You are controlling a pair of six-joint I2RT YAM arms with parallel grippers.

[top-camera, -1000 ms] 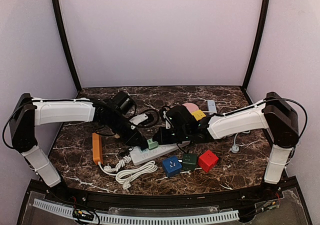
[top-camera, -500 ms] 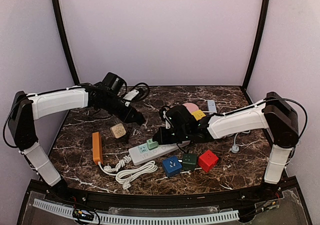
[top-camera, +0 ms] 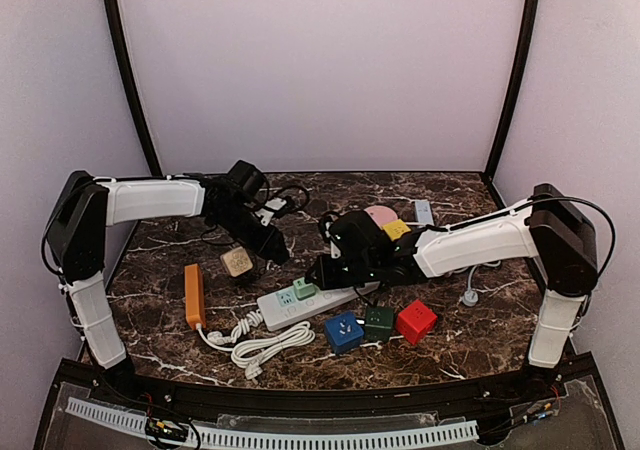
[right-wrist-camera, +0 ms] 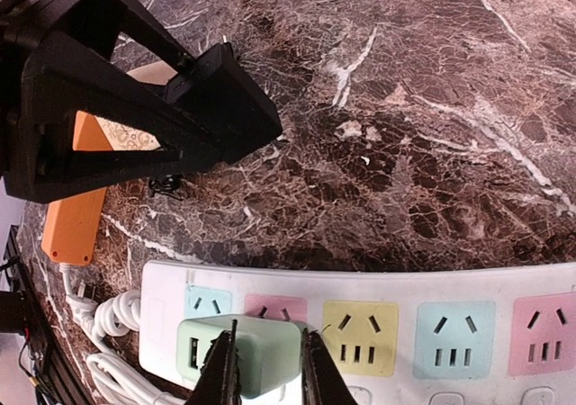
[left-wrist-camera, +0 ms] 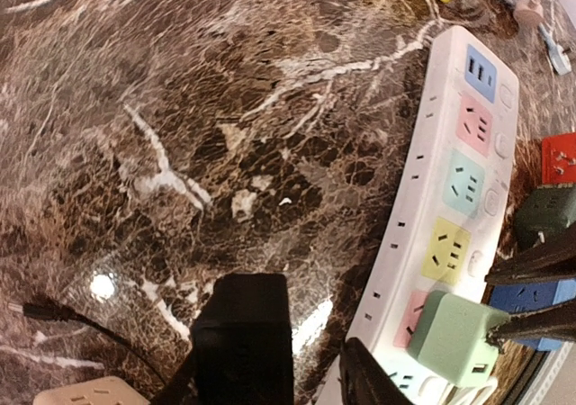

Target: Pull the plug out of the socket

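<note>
One green plug (top-camera: 304, 289), one white strip (top-camera: 275, 312)

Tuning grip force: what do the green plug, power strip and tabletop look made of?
Green plug: matte moulded plastic, soft even colour, rounded corners. Power strip: semi-gloss white plastic, faint sheen. Tabletop: polished dark marble or marble-look laminate, white veins, lamp glare; can't tell which.

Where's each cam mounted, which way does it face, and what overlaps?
Top external: above and behind the arm bases, facing down and forward over the table; both arms, left hand and right hand show.
Left wrist: on the left arm, looking down at the power strip; own fingers at the bottom edge.
Right wrist: on the right arm, looking down at the green plug; own fingers either side of it, left hand upper left.
Shared: all three see the power strip and green plug.
</note>
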